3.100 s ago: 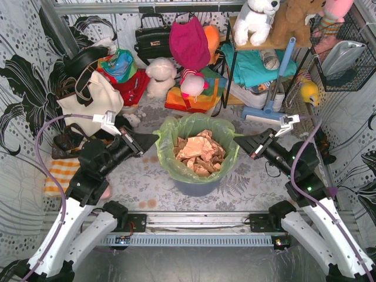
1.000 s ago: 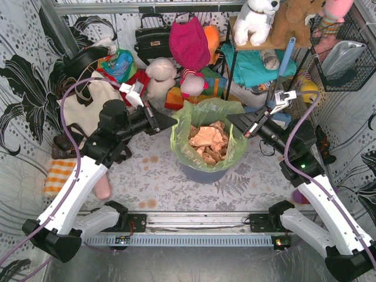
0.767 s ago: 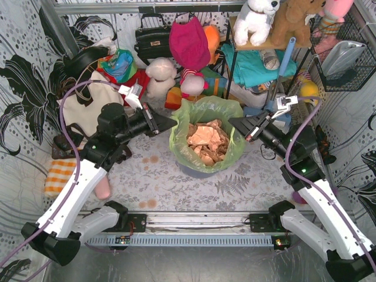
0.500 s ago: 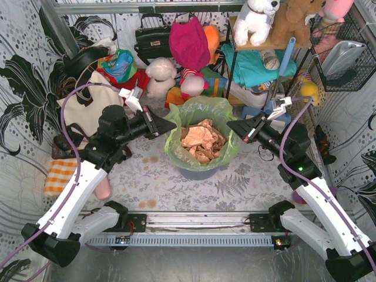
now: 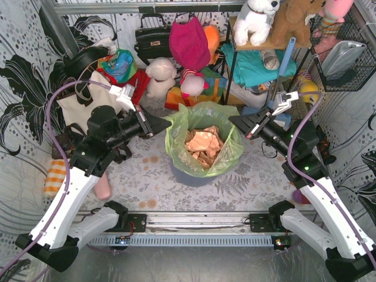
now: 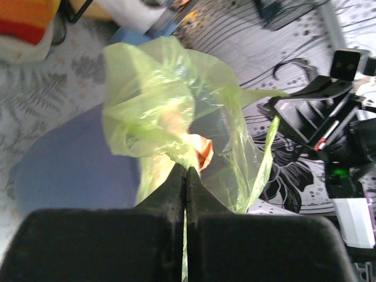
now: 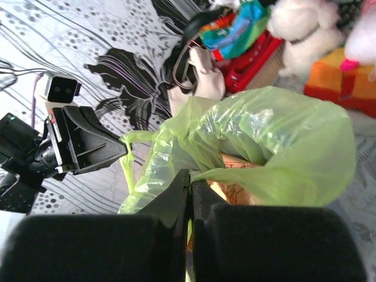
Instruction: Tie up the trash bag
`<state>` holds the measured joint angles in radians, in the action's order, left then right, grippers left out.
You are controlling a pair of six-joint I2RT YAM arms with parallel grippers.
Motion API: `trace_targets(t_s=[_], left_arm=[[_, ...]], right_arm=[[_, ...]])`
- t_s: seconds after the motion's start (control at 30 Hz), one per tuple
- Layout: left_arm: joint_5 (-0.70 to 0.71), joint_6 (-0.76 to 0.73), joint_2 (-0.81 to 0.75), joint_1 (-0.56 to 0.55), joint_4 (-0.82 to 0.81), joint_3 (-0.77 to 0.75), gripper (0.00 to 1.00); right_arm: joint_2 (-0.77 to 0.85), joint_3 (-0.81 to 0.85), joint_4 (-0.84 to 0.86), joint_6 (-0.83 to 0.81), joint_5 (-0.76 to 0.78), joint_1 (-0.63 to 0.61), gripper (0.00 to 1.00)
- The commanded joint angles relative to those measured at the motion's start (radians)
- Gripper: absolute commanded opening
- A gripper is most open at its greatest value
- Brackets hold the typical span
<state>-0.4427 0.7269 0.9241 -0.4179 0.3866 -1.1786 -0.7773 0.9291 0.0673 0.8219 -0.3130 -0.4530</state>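
Observation:
The lime-green trash bag (image 5: 202,126) stands in the blue-grey bin (image 5: 194,175), with tan paper scraps (image 5: 202,144) showing inside. My left gripper (image 5: 168,124) is shut on the bag's left rim and pulls it outward. My right gripper (image 5: 231,120) is shut on the right rim. In the left wrist view the jaws (image 6: 185,170) pinch a thin fold of green plastic (image 6: 158,100), with the bin (image 6: 76,158) on the left. In the right wrist view the jaws (image 7: 190,173) pinch the opposite fold of the bag (image 7: 264,129), and the left gripper (image 7: 126,150) shows across it.
A cream tote bag (image 5: 88,97) with black straps sits at the left. Plush toys (image 5: 161,76), a black handbag (image 5: 153,35) and a shelf rack (image 5: 264,59) crowd the back. A wire basket (image 5: 343,59) hangs at the right. An orange striped cloth (image 5: 56,173) lies at the left.
Both grippers have risen from the bin's rim, lifting the bag's edges up with them. In the last half second the left gripper has shifted slightly left and the bag's mouth has stretched wider.

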Motion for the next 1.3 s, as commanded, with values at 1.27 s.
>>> trace_targets(t_s=[1.27], left_arm=[[0.255,-0.155,0.115,0.004,0.106,-0.095,0.00]], right_arm=[[-0.237,0.179,0.041,-0.184,0.107,0.004,0.00]])
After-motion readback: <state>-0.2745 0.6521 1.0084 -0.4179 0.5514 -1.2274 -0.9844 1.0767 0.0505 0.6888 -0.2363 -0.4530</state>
